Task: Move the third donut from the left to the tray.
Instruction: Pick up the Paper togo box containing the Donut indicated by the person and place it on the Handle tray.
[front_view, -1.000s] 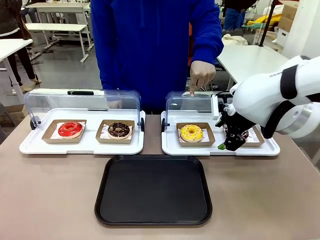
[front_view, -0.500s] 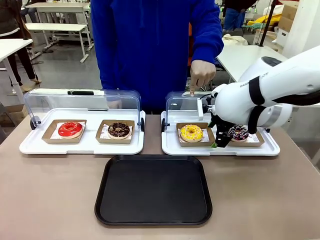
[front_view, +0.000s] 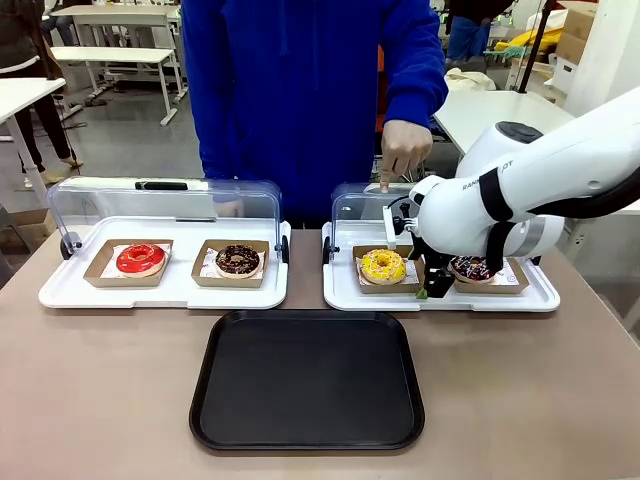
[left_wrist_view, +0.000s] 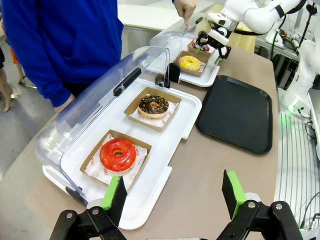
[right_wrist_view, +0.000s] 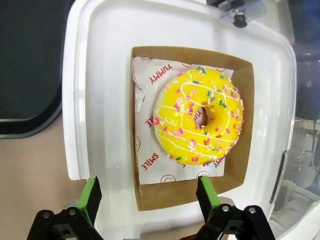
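Note:
The third donut from the left (front_view: 383, 265) has yellow icing with sprinkles and lies on white paper in a small brown cardboard tray (right_wrist_view: 192, 200). It shows close up as the yellow donut (right_wrist_view: 197, 122) in the right wrist view. My right gripper (front_view: 427, 283) hangs open just right of it, over the white tray. Its fingers (right_wrist_view: 206, 191) stand wide at the cardboard tray's edge, holding nothing. The black tray (front_view: 305, 380) lies in front, bare. My left gripper (left_wrist_view: 174, 190) is open above the table near the left white tray.
A person in blue stands behind, one hand (front_view: 403, 150) with a finger on the right clear lid (front_view: 365, 205). The left white tray (front_view: 165, 290) holds a red donut (front_view: 141, 258) and a chocolate donut (front_view: 238, 260). A dark sprinkled donut (front_view: 472, 268) sits right of the yellow one.
My right arm has swung left, from over the rightmost dark donut to the yellow donut's right side. Its jaws stayed open. The person's hand has not moved.

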